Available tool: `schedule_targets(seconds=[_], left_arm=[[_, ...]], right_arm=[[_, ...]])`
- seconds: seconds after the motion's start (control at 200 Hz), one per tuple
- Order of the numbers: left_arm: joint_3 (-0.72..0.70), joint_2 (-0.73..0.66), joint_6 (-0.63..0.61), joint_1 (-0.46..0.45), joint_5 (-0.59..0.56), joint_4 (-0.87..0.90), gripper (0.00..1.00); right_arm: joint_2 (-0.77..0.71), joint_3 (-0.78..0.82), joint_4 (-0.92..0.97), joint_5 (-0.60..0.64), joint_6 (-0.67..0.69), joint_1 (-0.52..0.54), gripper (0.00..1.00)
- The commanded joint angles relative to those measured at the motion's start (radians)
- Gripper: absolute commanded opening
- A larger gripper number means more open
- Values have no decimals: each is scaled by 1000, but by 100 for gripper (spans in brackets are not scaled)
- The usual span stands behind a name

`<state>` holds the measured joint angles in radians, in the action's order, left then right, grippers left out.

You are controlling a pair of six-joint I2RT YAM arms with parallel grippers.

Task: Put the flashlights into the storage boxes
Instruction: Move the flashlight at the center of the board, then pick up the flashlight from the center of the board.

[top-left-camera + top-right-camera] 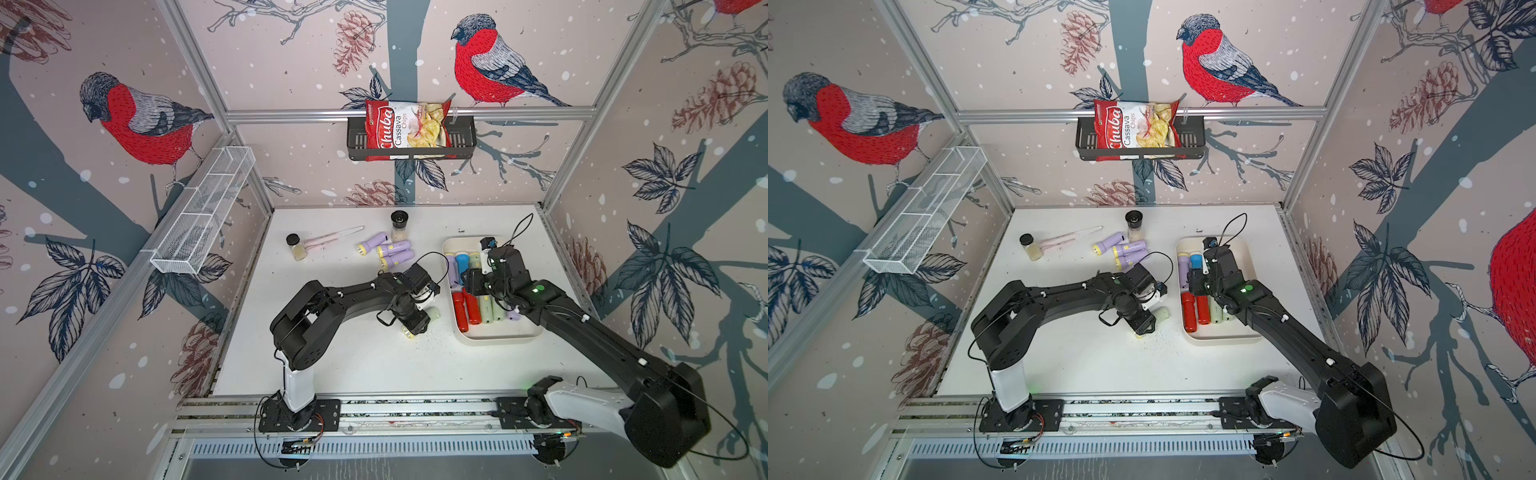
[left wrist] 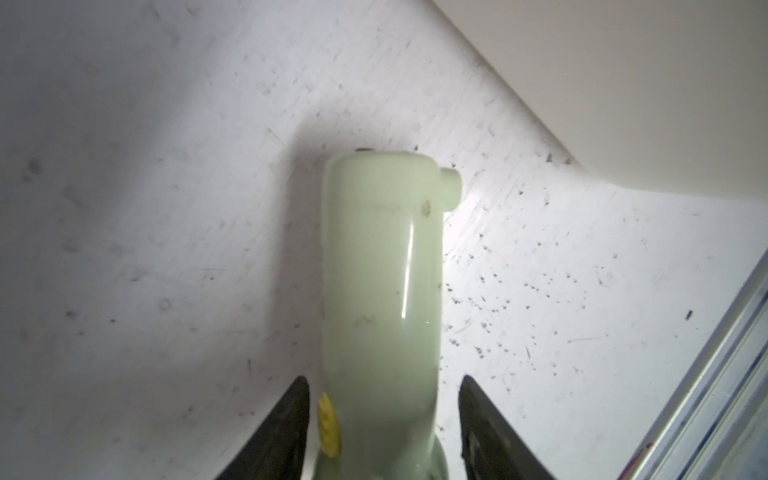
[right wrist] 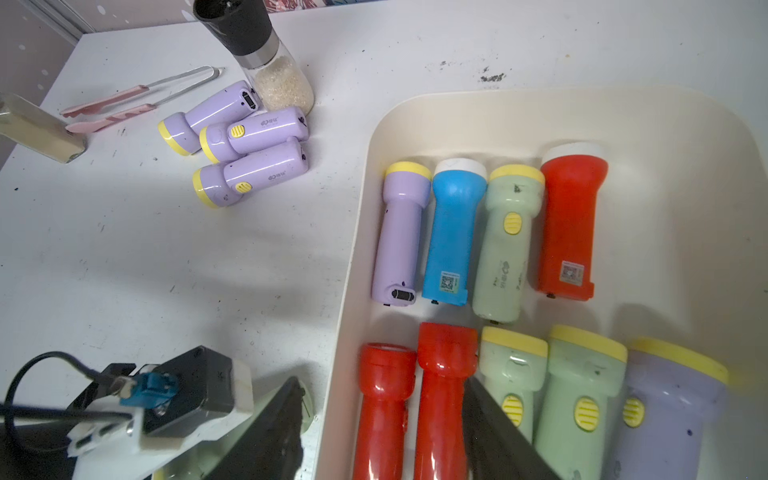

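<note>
A pale green flashlight [image 2: 380, 266] lies on the white table just left of the storage box, a cream tray [image 1: 498, 338] [image 1: 1221, 341]. My left gripper [image 2: 384, 380] straddles the flashlight's head end, jaws apart, with a visible gap on one side. In both top views this flashlight [image 1: 432, 312] [image 1: 1160, 313] pokes out from under the left gripper [image 1: 417, 322]. The right gripper [image 3: 382, 382] hovers open over the tray's left rim [image 3: 345, 291], holding nothing. Several flashlights lie in rows in the tray: red [image 3: 569, 224], blue [image 3: 451, 232], green and lilac. Three lilac flashlights [image 1: 390, 249] [image 3: 249, 141] lie further back on the table.
Two clear jars with black lids [image 1: 296, 246] [image 1: 399, 224] and pink tongs [image 1: 332, 237] stand near the lilac flashlights. A white mesh basket [image 1: 203, 212] hangs on the left wall. A black shelf [image 1: 461, 139] on the back wall holds a chips bag.
</note>
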<state>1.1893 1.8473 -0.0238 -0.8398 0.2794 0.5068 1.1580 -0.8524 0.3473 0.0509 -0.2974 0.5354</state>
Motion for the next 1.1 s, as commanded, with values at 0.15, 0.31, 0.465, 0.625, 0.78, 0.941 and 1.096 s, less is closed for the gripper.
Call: schedule_targets(seconds=[0.15, 0.31, 0.465, 0.625, 0.78, 0.941, 1.096], left_arm=[[-26, -70, 42, 29, 11, -70, 63], [-97, -173, 93, 90, 92, -167, 67], [-179, -283, 176, 166, 121, -257, 69], [-277, -392, 282, 234, 107, -332, 70], [-389, -496, 419, 334, 109, -392, 71], [-489, -590, 488, 396, 90, -419, 72], [-556, -639, 536, 432, 72, -432, 73]], right_arm=[[-51, 4, -44, 21, 36, 16, 62], [-55, -5, -49, 2, 79, 17, 62], [-54, -19, -60, -31, 150, 21, 62], [-29, -40, -58, -135, 320, 39, 65], [19, -54, -67, -167, 467, 96, 67], [66, -48, -102, -185, 646, 180, 69], [124, -67, -147, -231, 750, 202, 70]])
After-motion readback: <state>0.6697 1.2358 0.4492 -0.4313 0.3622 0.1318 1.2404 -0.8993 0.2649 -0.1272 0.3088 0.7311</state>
